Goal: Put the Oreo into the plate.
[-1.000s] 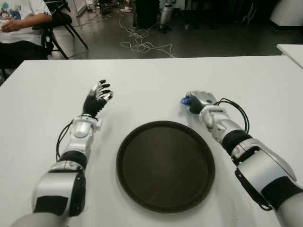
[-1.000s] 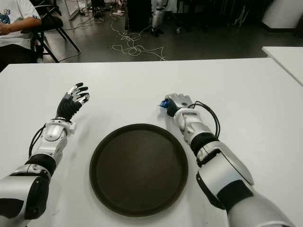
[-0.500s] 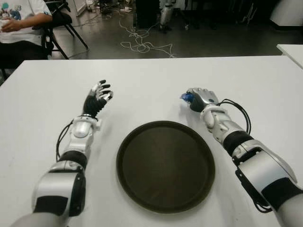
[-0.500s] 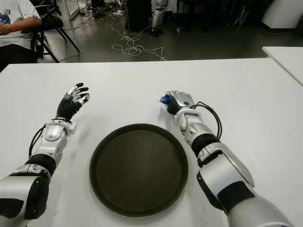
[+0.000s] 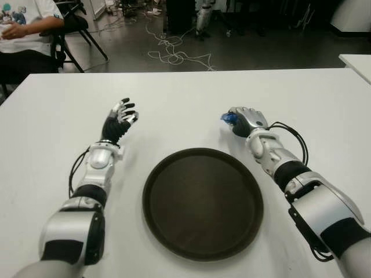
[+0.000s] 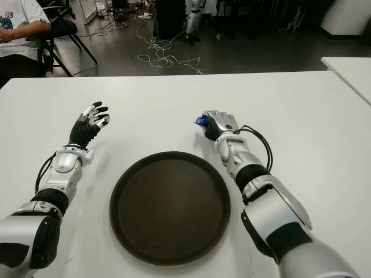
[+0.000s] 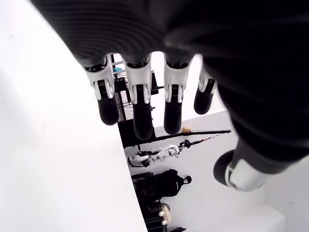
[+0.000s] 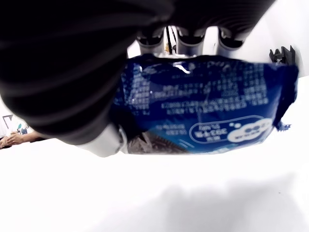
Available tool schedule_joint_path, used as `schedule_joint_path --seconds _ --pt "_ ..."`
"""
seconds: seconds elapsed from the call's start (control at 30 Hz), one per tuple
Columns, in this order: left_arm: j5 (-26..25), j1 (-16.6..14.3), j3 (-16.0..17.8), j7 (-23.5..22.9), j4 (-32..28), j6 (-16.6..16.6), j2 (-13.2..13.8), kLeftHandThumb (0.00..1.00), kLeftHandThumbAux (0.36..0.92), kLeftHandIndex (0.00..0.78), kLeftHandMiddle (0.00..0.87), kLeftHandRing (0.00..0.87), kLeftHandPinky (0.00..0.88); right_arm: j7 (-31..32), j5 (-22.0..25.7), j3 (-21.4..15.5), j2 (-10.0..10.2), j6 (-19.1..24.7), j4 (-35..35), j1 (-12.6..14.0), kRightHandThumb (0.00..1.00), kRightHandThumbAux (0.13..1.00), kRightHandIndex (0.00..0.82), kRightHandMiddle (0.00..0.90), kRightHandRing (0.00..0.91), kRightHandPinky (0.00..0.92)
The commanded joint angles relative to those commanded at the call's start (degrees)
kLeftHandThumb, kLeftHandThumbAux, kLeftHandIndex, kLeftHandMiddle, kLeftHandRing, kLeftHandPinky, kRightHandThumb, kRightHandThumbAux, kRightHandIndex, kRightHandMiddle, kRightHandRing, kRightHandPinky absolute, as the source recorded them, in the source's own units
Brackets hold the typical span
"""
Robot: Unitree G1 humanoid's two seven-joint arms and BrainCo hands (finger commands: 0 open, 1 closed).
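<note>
Since the right hand (image 5: 246,120) already has its fingers wrapped around the blue Oreo pack (image 8: 203,108), just beyond the brown plate's (image 5: 203,202) far-right rim, it only needs to come back toward the robot. Left hand (image 5: 119,120) hangs spread and empty, left of the plate.

Silver-shelled arms with black joint bands, black-and-silver fingered left hand (image 5: 119,120), looping black wrist cables.

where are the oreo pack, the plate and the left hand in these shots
Oreo pack (image 8: 203,116): right wrist view, middle of the blue wrapper, gripped by the right hand (image 5: 248,120).
plate (image 5: 203,202): left eye view, bare centre of the dark round plate.
left hand (image 5: 117,123): left eye view, palm, fingers spread.
</note>
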Motion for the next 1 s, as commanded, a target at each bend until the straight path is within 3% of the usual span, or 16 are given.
schedule_joint_path --seconds 0.3,0.4,0.5,0.57,0.67,0.8,1.0 --pt "0.0 0.0 0.0 0.2 0.0 -0.1 -0.1 0.143 0.609 0.086 0.189 0.174 0.153 -2.2 0.1 -0.2 -0.6 -1.4 -1.1 -0.7 0.694 0.724 0.433 0.702 0.701 0.677" --pt "-0.2 -0.1 0.1 0.0 0.1 0.3 -0.1 0.144 0.606 0.086 0.186 0.172 0.154 -3.2 0.6 -1.3 -1.9 -2.5 -6.6 -0.1 0.694 0.725 0.434 0.715 0.714 0.69" --pt "-0.3 -0.2 0.2 -0.2 0.1 0.6 -0.1 0.145 0.613 0.083 0.18 0.167 0.148 -2.7 -0.5 -3.2 -5.3 -1.0 -28.9 8.0 0.694 0.726 0.435 0.727 0.726 0.702" --pt "-0.4 -0.2 0.2 -0.2 0.0 0.7 -0.1 0.146 0.62 0.081 0.175 0.164 0.147 -2.7 -1.3 -3.9 -6.5 -0.7 -38.0 11.8 0.693 0.726 0.435 0.735 0.734 0.711" --pt "-0.4 -0.1 0.2 -0.3 -0.1 0.4 -0.1 0.155 0.628 0.084 0.178 0.166 0.157 -2.9 -2.5 -4.1 -7.2 -1.6 -46.8 16.0 0.69 0.728 0.436 0.747 0.746 0.726" --pt "-0.4 -0.1 0.2 -0.3 -0.2 0.2 -0.2 0.163 0.631 0.086 0.184 0.17 0.162 -2.2 -3.2 -3.6 -7.6 -2.7 -53.2 19.2 0.688 0.729 0.436 0.756 0.755 0.741" --pt "-0.3 -0.2 0.2 -0.1 -0.1 0.2 -0.2 0.178 0.638 0.087 0.183 0.168 0.154 0.2 -5.6 -0.4 -9.8 -7.3 -64.9 26.5 0.683 0.733 0.435 0.774 0.779 0.772"
